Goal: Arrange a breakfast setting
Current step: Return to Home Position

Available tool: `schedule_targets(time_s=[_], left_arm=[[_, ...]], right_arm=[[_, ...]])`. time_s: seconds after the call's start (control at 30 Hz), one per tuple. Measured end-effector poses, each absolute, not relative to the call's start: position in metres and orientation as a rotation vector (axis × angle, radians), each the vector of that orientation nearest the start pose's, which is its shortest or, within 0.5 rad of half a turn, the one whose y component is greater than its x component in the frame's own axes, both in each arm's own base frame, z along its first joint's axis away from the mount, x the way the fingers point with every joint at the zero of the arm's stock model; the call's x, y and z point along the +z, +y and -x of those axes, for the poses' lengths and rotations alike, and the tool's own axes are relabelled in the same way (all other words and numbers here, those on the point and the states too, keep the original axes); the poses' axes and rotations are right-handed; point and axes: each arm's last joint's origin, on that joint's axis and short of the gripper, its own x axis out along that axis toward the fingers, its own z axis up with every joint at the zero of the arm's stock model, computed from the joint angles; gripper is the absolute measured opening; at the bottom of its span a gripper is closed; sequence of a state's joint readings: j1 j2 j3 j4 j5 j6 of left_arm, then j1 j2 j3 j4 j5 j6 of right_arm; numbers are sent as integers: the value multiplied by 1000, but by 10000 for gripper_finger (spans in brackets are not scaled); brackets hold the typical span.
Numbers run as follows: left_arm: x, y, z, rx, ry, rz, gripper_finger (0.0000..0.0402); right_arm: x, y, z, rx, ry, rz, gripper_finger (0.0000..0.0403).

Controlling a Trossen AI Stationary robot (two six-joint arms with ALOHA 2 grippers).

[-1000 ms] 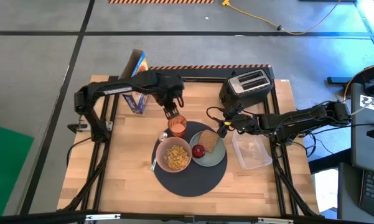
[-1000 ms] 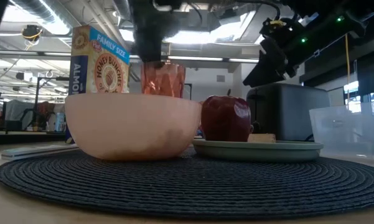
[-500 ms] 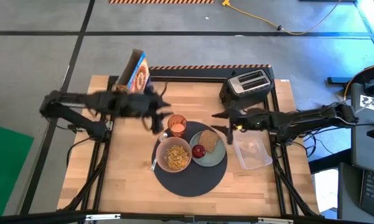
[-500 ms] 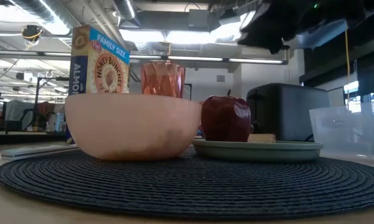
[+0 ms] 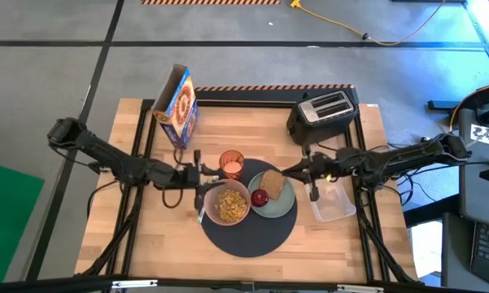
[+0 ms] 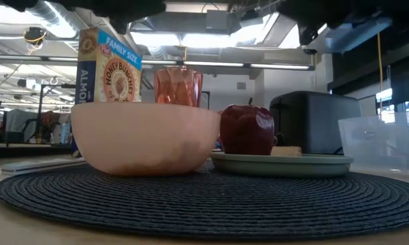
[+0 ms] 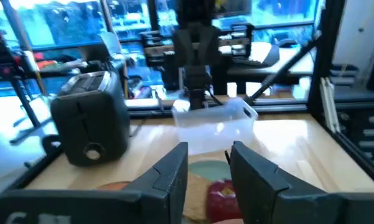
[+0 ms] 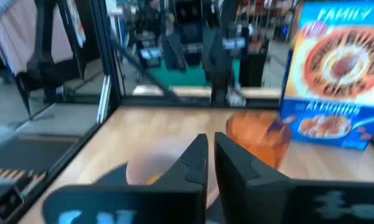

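Breakfast setting [image 5: 247, 215] lies on the worktop [image 5: 167, 240]. We see our left hand [image 5: 198, 172] slightly parted beside the pink bowl [image 5: 227, 203], our right hand [image 5: 291, 171] closed near the green plate [image 5: 281, 208]

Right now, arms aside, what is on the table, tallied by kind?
Tableware: 4 (translucent pink bowl, pale green plate, amber cup, metal spoon)
Plated food: 2 (toast slice, small red fruit)
Mats: 1 (round dark grey mat)
Appliances: 1 (black toaster)
Containers: 2 (blue-and-yellow cereal box, clear plastic tub)
Total: 10
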State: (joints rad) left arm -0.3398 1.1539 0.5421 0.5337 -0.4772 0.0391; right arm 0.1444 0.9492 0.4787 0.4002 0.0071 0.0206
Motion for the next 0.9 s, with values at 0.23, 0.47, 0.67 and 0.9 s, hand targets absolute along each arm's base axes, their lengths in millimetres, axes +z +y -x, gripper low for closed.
schedule_targets(time_s=[0.23, 0.47, 0.67, 0.9], left_arm=[[268, -46, -199, 74, -47, -70, 73], [239, -38, -169, 39, -83, -89, 33], [204, -33, -152, 62, -151, -68, 5], [197, -24, -138, 92, -214, -75, 1]], right_arm=[[277, 26, -177, 154, -27, 23, 6], [273, 22, -154, 135, 73, 66, 5], [254, 21, -149, 136, 7, 59, 2], [246, 17, -136, 73, -39, 111, 1]])
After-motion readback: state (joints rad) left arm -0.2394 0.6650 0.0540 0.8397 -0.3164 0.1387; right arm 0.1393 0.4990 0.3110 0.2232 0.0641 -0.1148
